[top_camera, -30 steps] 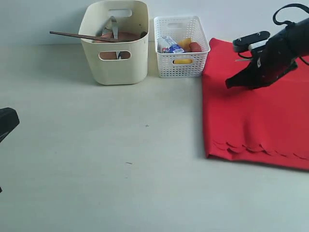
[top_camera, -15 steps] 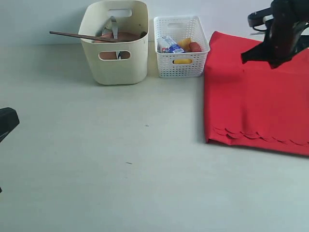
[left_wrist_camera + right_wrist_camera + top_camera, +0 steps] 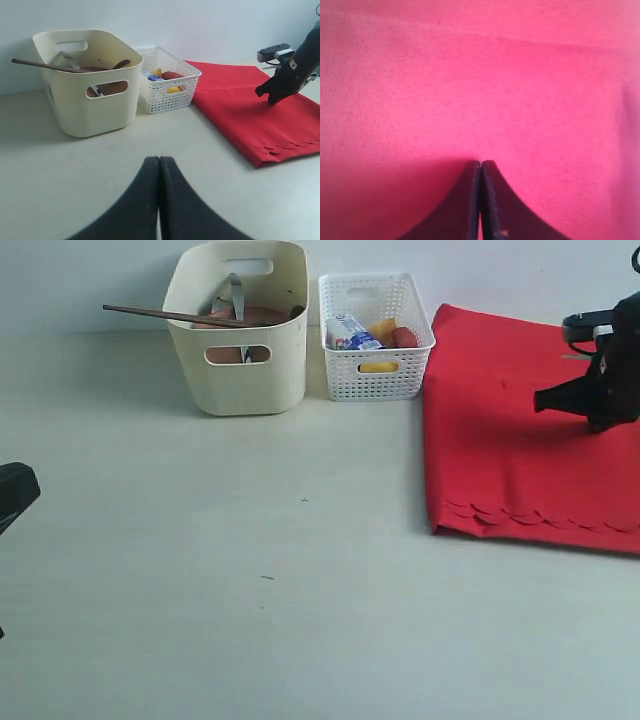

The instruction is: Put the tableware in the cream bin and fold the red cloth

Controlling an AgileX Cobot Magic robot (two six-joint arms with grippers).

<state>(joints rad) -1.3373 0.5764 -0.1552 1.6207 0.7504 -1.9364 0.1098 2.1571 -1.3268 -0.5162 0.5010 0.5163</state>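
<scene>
The right gripper (image 3: 545,398) has its jaws pressed together with nothing between them. It hangs low over the red cloth (image 3: 500,470), which spreads flat on the table (image 3: 300,590) directly beneath it and out on every side; whether the tips touch the fabric cannot be told. The cloth's scalloped edge (image 3: 530,520) lies on the camera side of this gripper, resting on another red layer.

Away from the right gripper, past the cloth's left border, stands a white basket (image 3: 375,380) holding food. Just beyond that, farther from the gripper, is the cream bin (image 3: 240,370). Chopsticks (image 3: 170,315) lie across the bin's rim and stick out on the side turned away from the gripper; a knife (image 3: 236,292) and brown wooden pieces show inside.

The left gripper (image 3: 159,161) is also closed tight and empty, over bare table. The bin and basket stand well ahead of it, and the cloth is off toward the right arm's side.
</scene>
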